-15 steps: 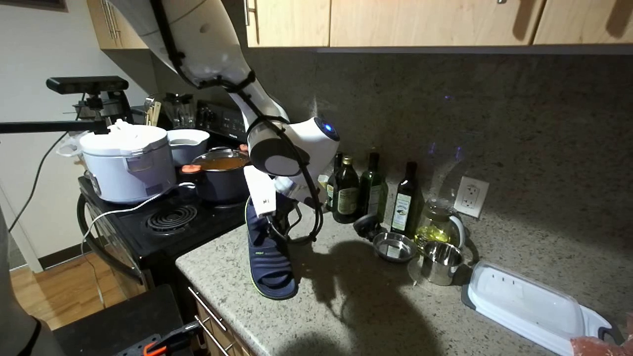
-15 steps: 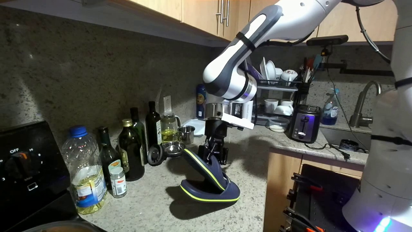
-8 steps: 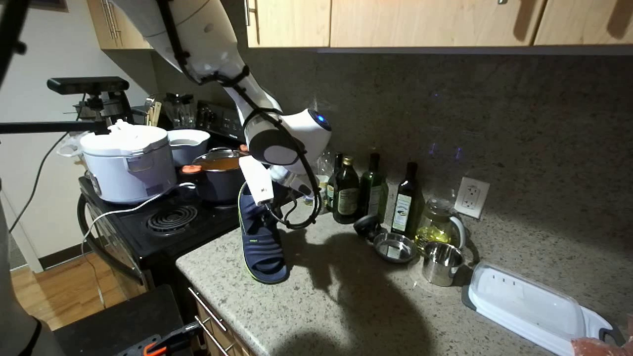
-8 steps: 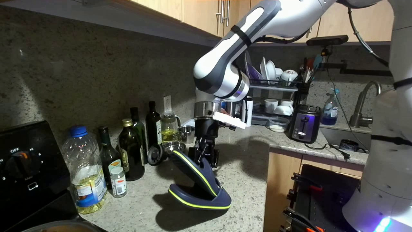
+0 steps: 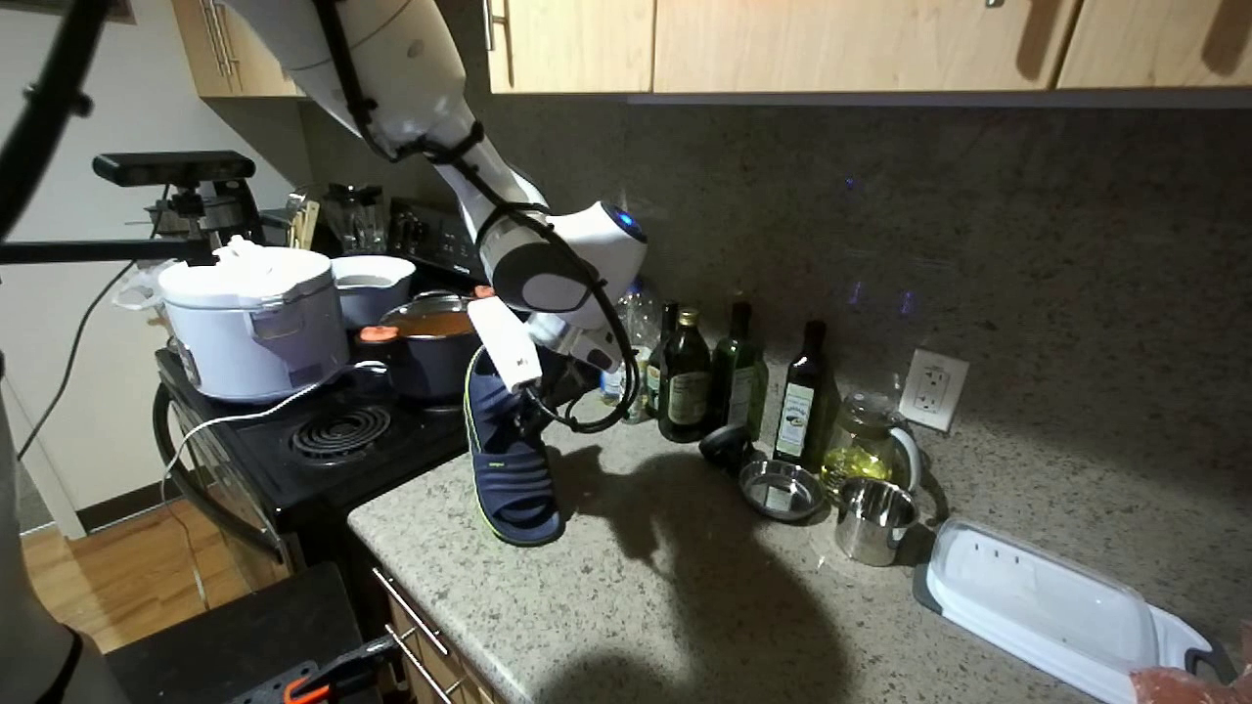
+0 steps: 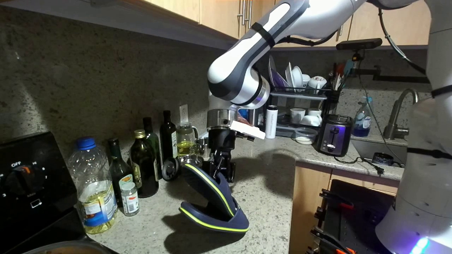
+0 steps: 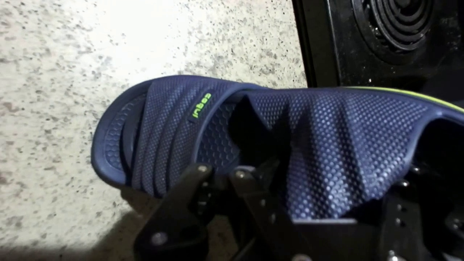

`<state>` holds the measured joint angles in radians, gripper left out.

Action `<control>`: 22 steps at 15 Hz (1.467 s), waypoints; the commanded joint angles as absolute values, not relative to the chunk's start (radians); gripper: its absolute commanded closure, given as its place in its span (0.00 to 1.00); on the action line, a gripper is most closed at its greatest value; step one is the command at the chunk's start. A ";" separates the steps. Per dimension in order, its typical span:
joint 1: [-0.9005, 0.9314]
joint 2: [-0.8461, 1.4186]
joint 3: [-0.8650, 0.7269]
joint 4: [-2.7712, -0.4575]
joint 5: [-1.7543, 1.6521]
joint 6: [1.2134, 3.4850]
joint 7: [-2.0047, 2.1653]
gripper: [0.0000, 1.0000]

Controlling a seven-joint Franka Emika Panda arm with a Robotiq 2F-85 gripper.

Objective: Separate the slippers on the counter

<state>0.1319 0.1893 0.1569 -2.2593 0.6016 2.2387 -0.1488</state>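
Upper slide sandal [image 7: 331, 148]: located at the fingers [image 6: 216, 170], which are clenched on it, apparently by the strap. In an exterior view, its long axis slopes down into the lower slide sandal [image 6: 235, 222]. Lower slide sandal: located below the fingers and, in the wrist view, toward the left; its strap appears to enclose the tucked end of the upper slide sandal. In the wrist view, both long axes run nearly in line. Separation therefore probably requires withdrawal of the upper slide sandal along its own axis; a straight lift may carry both. Shadow beneath the pair suggests clearance from the bench [image 6: 148, 229]; contact at the lowest edge cannot be confirmed. Farther back stand a gold-capped bottle [image 6: 144, 169] and, beyond it, the dish rack [image 6: 300, 95].
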 commanded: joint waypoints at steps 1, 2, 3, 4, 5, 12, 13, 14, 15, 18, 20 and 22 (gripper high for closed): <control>0.126 0.096 0.143 -2.312 0.511 2.257 -0.080 1.00; 0.122 0.074 0.139 -2.327 0.489 2.260 -0.063 1.00; 0.121 0.053 0.134 -2.343 0.461 2.268 -0.043 1.00; 0.121 0.034 0.130 -2.357 0.432 2.270 -0.022 1.00; 0.123 0.013 0.123 -2.376 0.384 2.285 0.003 1.00; 0.109 -0.071 0.102 -2.475 -0.124 2.340 0.331 1.00; 0.102 -0.076 0.102 -2.486 -0.209 2.337 0.393 1.00; 0.095 -0.075 0.104 -2.491 -0.293 2.330 0.459 1.00; 0.089 -0.071 0.105 -2.498 -0.369 2.324 0.521 1.00; 0.076 -0.038 0.104 -2.515 -0.549 2.317 0.693 1.00; 0.072 0.001 0.099 -2.522 -0.657 2.315 0.809 1.00; 0.072 0.046 0.088 -2.525 -0.719 2.310 0.895 1.00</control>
<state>0.0750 0.0016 0.1005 -2.5204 -0.6363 2.3145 0.7833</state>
